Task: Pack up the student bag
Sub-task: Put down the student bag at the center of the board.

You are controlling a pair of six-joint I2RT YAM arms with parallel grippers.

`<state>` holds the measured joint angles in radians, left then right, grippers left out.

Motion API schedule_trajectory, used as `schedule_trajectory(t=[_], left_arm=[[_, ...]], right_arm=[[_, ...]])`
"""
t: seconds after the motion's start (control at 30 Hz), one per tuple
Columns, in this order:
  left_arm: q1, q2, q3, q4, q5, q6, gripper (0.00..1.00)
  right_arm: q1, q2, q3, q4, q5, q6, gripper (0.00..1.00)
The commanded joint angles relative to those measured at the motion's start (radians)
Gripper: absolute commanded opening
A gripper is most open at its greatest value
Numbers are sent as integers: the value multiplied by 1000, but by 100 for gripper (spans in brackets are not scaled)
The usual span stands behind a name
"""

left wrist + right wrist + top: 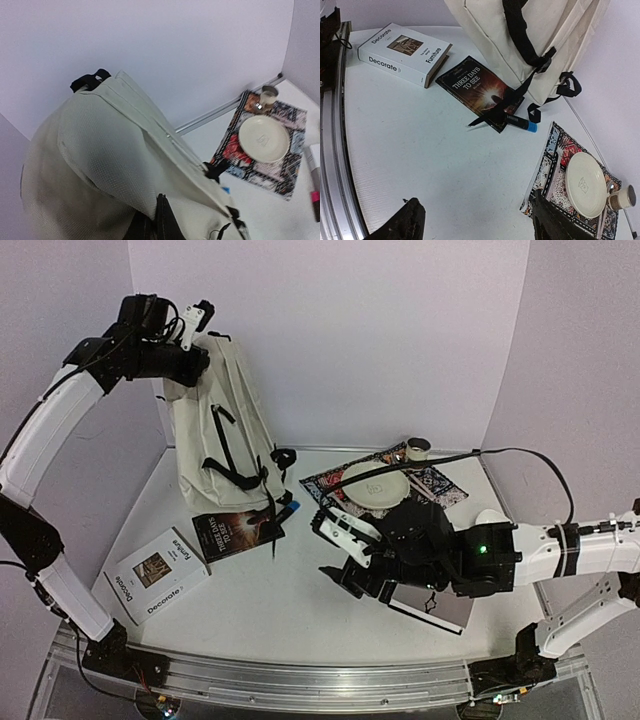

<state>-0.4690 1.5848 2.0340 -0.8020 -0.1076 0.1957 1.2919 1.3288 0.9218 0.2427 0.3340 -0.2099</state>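
2 near student bag (570,30): book (402,52) "Decorate Furniture", paperback (477,92) "THREE DAYS TO SEE".

Passage was offered by the bare white tabletop (265,615) between the white hardcover book (155,575) and the right gripper (335,552). The far left was blocked by the hanging cream fabric backpack (225,425), dark paperback (238,532) and blue-capped marker (288,508); the far right, by a round cream plate (375,485) on a patterned placemat (322,486).
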Motion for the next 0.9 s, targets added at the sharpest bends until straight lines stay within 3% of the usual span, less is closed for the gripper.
schedule_trajectory(t=[0.0, 0.27, 0.37, 0.47, 0.67, 0.87], left_arm=[[49, -22, -33, 246, -142, 233, 0], [136, 24, -78, 374, -95, 381, 0], [135, 2, -153, 411, -13, 415, 0], [133, -59, -281, 437, 136, 419, 0], [101, -207, -671, 521, 294, 384, 0], [-106, -318, -906, 544, 261, 348, 0]], right_arm=[[3, -43, -23, 0, 63, 33, 74], [3, -67, -56, 0, 98, 50, 75], [3, -78, -70, 0, 115, 53, 75], [3, -82, -79, 3, 128, 55, 75], [3, -72, -83, 10, 130, 54, 76], [3, -66, -83, 10, 125, 54, 76]])
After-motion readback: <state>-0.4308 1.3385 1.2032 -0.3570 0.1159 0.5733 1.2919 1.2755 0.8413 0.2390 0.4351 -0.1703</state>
